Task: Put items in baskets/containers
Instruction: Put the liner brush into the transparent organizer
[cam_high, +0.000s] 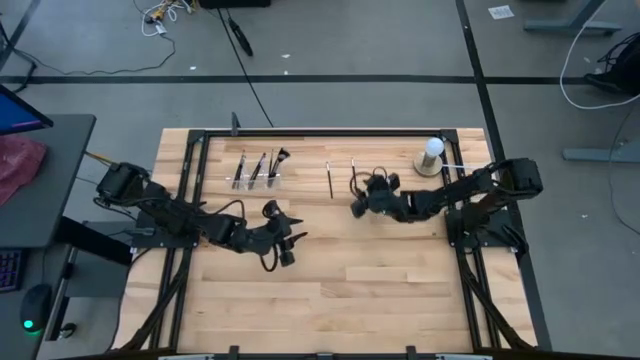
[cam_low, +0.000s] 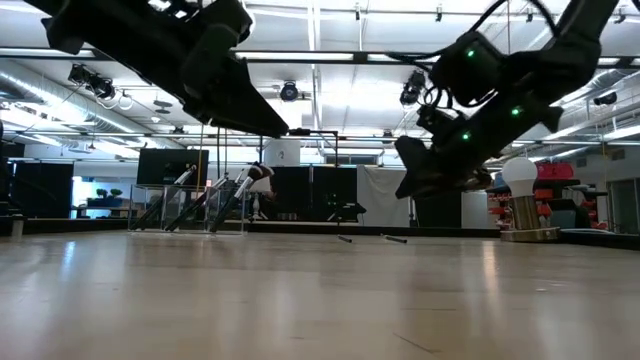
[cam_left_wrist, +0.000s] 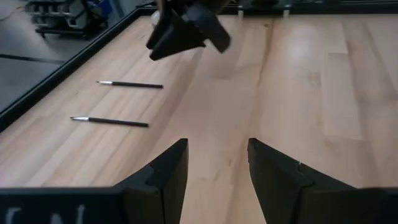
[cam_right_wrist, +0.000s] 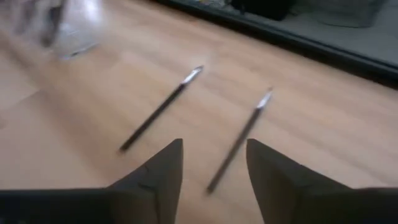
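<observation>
Two thin dark brushes lie flat on the wood near the table's far edge, side by side (cam_high: 329, 178) (cam_high: 353, 172); both also show in the right wrist view (cam_right_wrist: 160, 111) (cam_right_wrist: 239, 142) and the left wrist view (cam_left_wrist: 130, 84) (cam_left_wrist: 111, 122). A clear holder (cam_high: 258, 170) (cam_low: 200, 205) stands to their left with several brushes leaning in it. My right gripper (cam_high: 358, 205) (cam_right_wrist: 214, 168) is open and hovers above the table just on the near side of the right-hand brush. My left gripper (cam_high: 285, 240) (cam_left_wrist: 217, 165) is open, over bare wood near the table's middle.
A white bulb-shaped object on a round base (cam_high: 430, 155) (cam_low: 520, 200) stands at the far right corner, close behind my right arm. A black frame rail (cam_high: 330, 131) runs along the far edge. Bare wood fills the near half of the table (cam_high: 330, 300).
</observation>
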